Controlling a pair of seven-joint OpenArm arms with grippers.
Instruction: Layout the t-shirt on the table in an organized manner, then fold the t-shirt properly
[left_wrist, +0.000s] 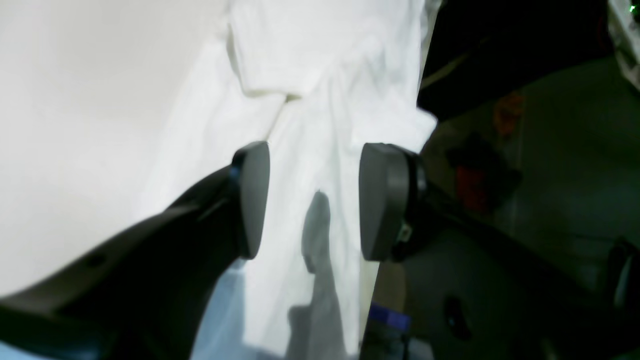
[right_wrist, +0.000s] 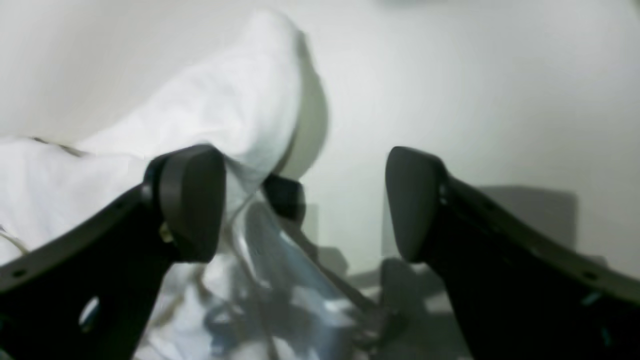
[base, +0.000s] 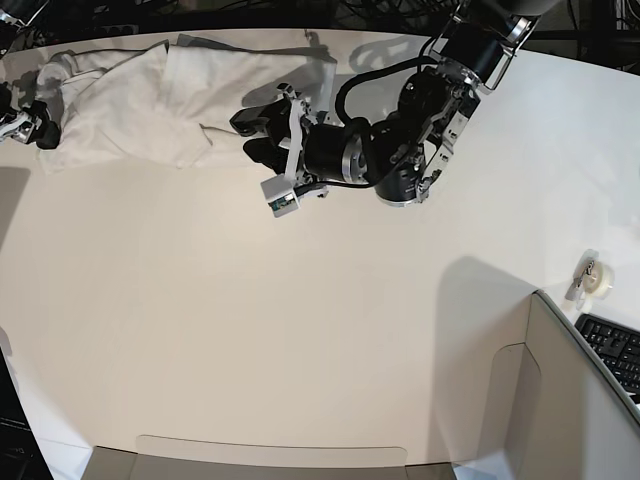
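With the t-shirt (base: 170, 95) bunched at the table's (base: 300, 330) far edge and both my claws gaping empty, left (left_wrist: 312, 200) over cloth, right (right_wrist: 305, 200) beside it, I risk dragging the shirt off the edge if I pull outward.

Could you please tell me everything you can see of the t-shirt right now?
The t-shirt is plain white cloth as it shows here, no print visible. It lies crumpled and stretched sideways along the far edge of the white table. The left claw stands open at one end, its pads either side of a fold; the right claw is open at the other end.
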